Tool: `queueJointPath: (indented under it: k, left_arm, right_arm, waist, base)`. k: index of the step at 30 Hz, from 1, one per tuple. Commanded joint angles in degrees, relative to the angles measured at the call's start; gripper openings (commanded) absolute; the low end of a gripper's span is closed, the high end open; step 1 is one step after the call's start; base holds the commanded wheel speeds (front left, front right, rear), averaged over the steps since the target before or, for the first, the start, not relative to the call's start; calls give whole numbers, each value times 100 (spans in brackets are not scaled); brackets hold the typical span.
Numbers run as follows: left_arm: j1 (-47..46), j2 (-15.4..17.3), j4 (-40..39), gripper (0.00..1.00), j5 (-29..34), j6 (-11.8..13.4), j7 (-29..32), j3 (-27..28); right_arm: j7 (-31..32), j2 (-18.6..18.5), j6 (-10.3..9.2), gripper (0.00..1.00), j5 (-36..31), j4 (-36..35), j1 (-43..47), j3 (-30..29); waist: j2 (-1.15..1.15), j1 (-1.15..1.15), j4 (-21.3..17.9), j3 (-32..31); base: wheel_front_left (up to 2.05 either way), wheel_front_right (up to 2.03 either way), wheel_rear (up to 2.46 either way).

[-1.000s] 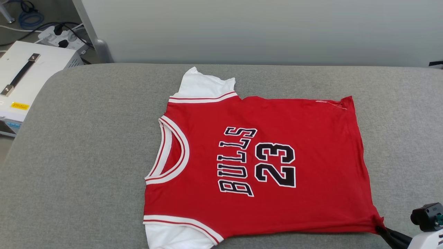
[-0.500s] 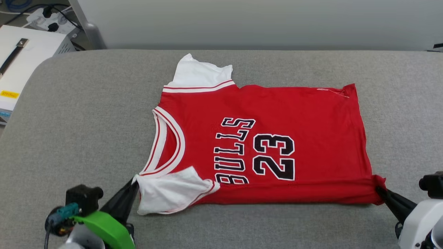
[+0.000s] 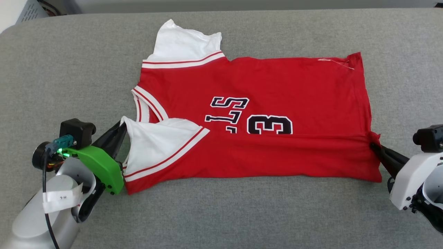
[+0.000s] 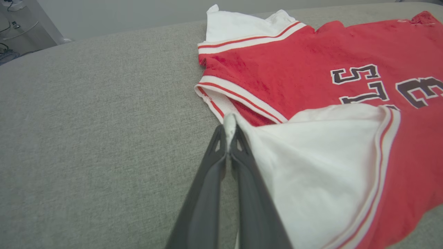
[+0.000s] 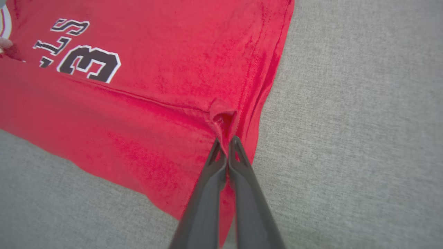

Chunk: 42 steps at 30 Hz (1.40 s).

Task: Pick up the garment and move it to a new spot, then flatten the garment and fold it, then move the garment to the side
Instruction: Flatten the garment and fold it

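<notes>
Draws the near edge of the garment [image 3: 277, 83] farther over itself than half a second ago, hiding more of the black lettering and number. Pinches the white sleeve tip in the left claw [image 3: 121, 125] and the red hem corner in the right claw [image 3: 373, 145], both pressed tight on cloth. Lies across the middle of the bench [image 3: 69, 69] on coarse grey weave, other white sleeve near the far edge, red knit soft, trim striped.

Red garment [image 3: 294, 86] with white sleeves [image 3: 183, 41], white-and-red striped trim [image 3: 183, 63], black white-outlined lettering [image 3: 228, 102]; mottled grey cloth surface [image 3: 69, 69]; green bracket [image 3: 100, 166] at lower left
</notes>
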Motion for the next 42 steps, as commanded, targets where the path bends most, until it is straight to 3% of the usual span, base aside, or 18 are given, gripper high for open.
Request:
queueJointPath:
  k: [1, 13, 14, 15, 16, 22, 28, 34, 42]
  left_arm:
    - [-222, -12, 200, 0, -20, -25, -68, -72]
    - [-728, -222, 1361, 0, -685, -36, -352, -1285]
    - [-739, -219, 1415, 40, -755, -36, -389, -1376]
    - [-760, -199, 1461, 100, -798, -36, -429, -1465]
    - [-779, -178, 1485, 100, -841, -36, -464, -1519]
    - [-1014, 164, 1373, 100, -979, -37, -639, -1728]
    - [-1400, 724, 723, 100, -1219, -37, -69, -1922]
    - [-1773, 1174, -58, 100, -1921, -37, 1382, -2079]
    - [-2022, 1298, -618, 100, -2776, 42, 3391, -2372]
  right_arm:
    - [-2, 43, -4, 0, -33, 114, -174, 49]
    - [-278, 174, -4, 0, -41, 910, -556, 563]
    - [-346, 181, -4, 29, -46, 938, -564, 561]
    - [-434, 184, -4, 70, -72, 959, -572, 534]
    - [-502, 193, -4, 100, -86, 962, -575, 502]
    - [-828, 214, -4, 100, -135, 592, -428, 225]
    - [-797, 223, -4, 100, -352, 101, -198, -134]
    - [-563, 331, -4, 100, -549, -232, -36, -391]
    - [-408, 498, -4, 100, -677, -353, 54, -490]
  waist:
    - [0, 0, -90, 260]
    - [0, 0, -64, 366]
    - [0, 0, -58, 320]
    - [0, 0, -47, 263]
    - [0, 0, -38, 220]
    - [0, 0, 84, -94]
    - [0, 0, 210, -304]
    - [0, 0, 275, -416]
    - [0, 0, 259, -477]
  base:
    - [0, 0, 0]
    - [0, 0, 0]
    - [0, 0, 0]
    - [0, 0, 0]
    - [0, 0, 0]
    - [0, 0, 0]
    - [0, 0, 0]
    - [0, 0, 0]
    - [0, 0, 0]
